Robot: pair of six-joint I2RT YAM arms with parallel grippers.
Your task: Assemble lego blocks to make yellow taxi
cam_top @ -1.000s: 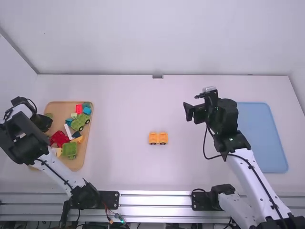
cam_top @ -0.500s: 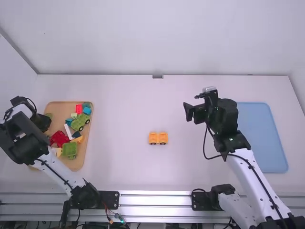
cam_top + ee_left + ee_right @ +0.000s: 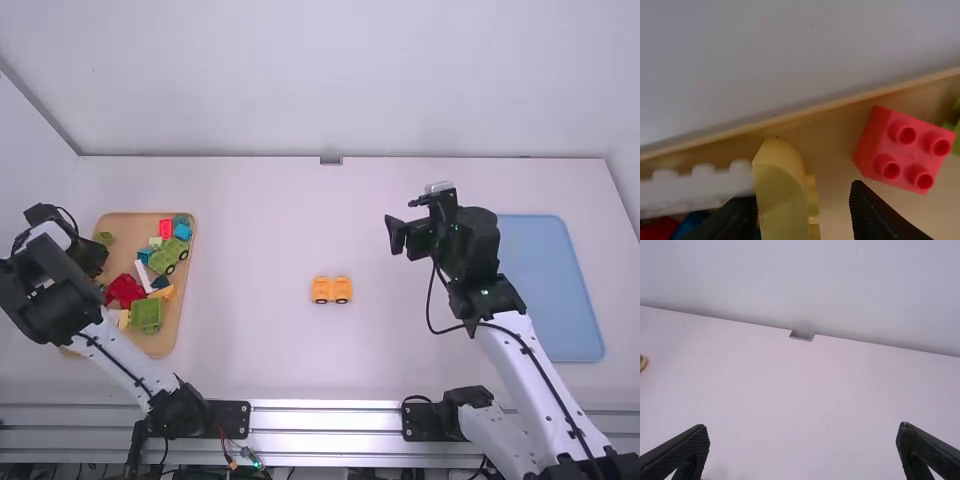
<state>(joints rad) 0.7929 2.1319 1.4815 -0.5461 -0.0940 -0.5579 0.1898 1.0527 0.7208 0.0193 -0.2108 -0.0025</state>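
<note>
Over the tan tray (image 3: 130, 228), left gripper (image 3: 801, 192) is part open, curved yellow block (image 3: 782, 192) visible between its fingers; likely light, stiff, slick, so pinch flat sides. Right gripper (image 3: 802, 426) wide, empty. Wheeled yellow-orange base (image 3: 332, 290) sits mid-table.

No lettering or numbers (none legible) anywhere.

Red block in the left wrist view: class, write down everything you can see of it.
The red block is squat and squarish, apparently smooth plastic. Its four round studs, two by two, have hollow centres and face up. It looks whole and lies on the tan tray, near the rim and at an angle to it. A green piece is close beside it; whether they touch is unclear.
</note>
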